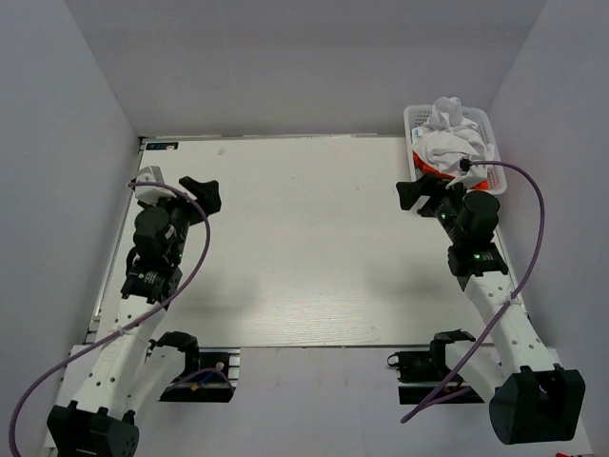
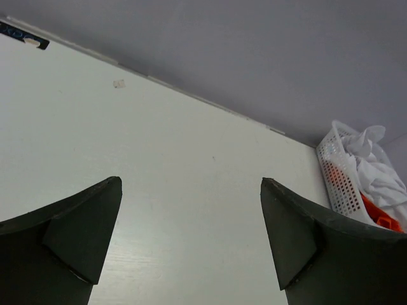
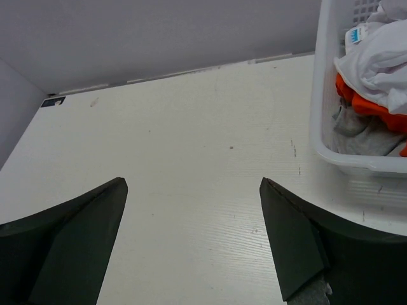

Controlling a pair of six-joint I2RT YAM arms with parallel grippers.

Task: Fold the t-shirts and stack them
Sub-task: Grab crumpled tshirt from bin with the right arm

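Basket at upper right of the overhead frame holds white t-shirt crumpled over orange t-shirt, nothing folded yet, so left gripper and right gripper hover spread wide and empty, likely poised to fetch one.

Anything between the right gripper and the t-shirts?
Only the white plastic lattice basket: its wall stands ahead-right of the right gripper. The white cloth t-shirt heaps above the rim, orange cloth t-shirt beneath it.

1 white lattice basket — far-right corner of the pale table.
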